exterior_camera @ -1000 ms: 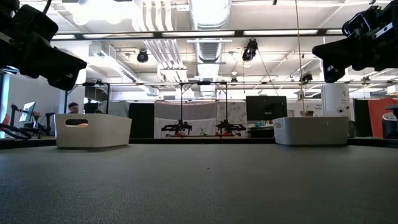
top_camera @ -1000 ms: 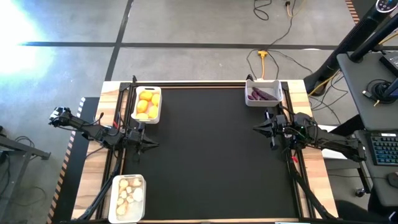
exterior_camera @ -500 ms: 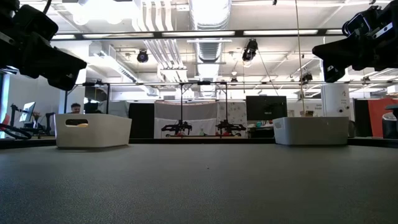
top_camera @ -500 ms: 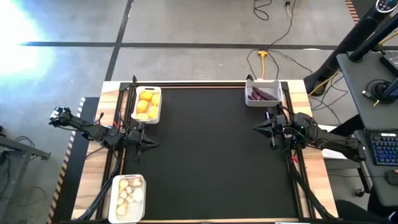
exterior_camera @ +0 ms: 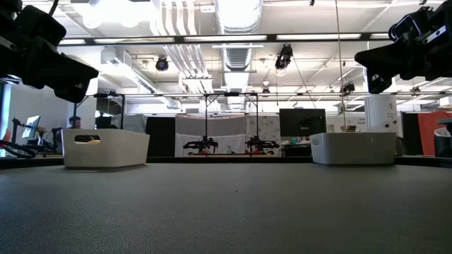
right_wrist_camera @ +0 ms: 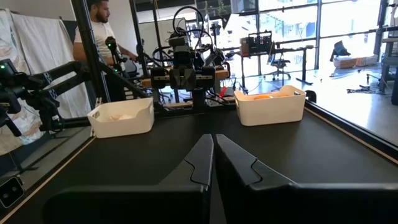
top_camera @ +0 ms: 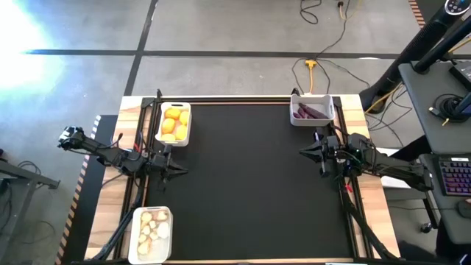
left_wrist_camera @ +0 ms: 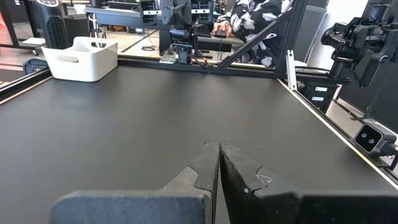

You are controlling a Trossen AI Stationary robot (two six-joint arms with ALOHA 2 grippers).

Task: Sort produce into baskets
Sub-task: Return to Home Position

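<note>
We are seeing left gripper (top_camera: 182, 171) and right gripper (top_camera: 302, 152) both pinched shut, gripping nothing. Left is sitting between lemon bin (top_camera: 174, 105) and beige-piece bin (top_camera: 171, 235); purple-piece bin (top_camera: 313, 96) is just beside right. All produce is binned. Risk: a homing swing clipping that bin.

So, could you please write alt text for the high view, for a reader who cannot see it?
From above: a black table with produce sorted into three white bins at the edges: yellow fruits and whitish pieces on the left, purple pieces on the right. The left claw and right claw wait shut at the sides.
</note>
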